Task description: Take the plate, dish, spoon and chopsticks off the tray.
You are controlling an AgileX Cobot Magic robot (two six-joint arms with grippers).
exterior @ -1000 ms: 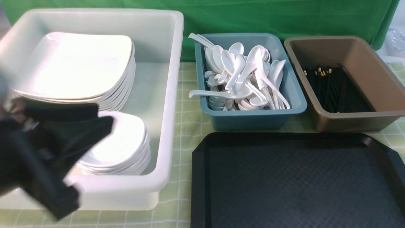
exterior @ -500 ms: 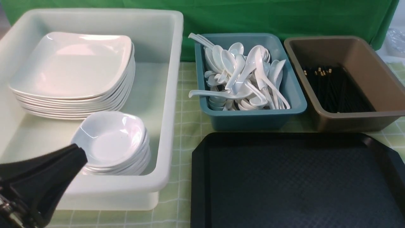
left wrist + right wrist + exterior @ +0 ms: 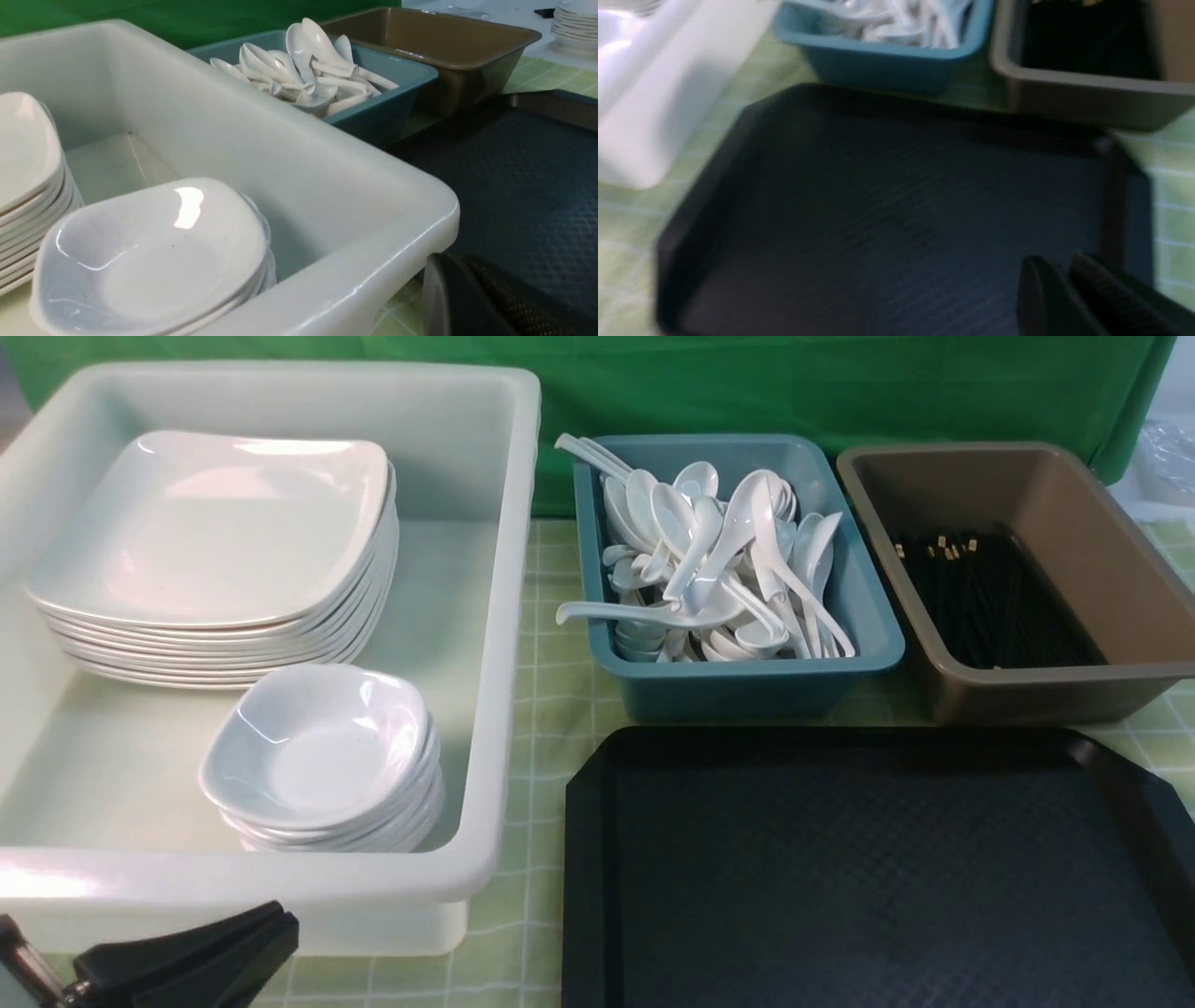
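Closed and holding nothing, the left gripper (image 3: 271,933) sits low at the near corner of the white tub (image 3: 504,616). The right gripper (image 3: 1064,280) also looks pressed together and empty above the tray (image 3: 840,877), which is bare. Farther, the dish (image 3: 317,747) tops a small stack inside the white tub, and the plate (image 3: 215,523) tops a bigger stack behind. Both look glossy, stiff and slippery, so the rim seems the best place to grip. Beyond, the spoon (image 3: 709,560) lies among others in the teal tub (image 3: 747,686), and the chopsticks (image 3: 990,597) lie in the brown tub (image 3: 1027,695).
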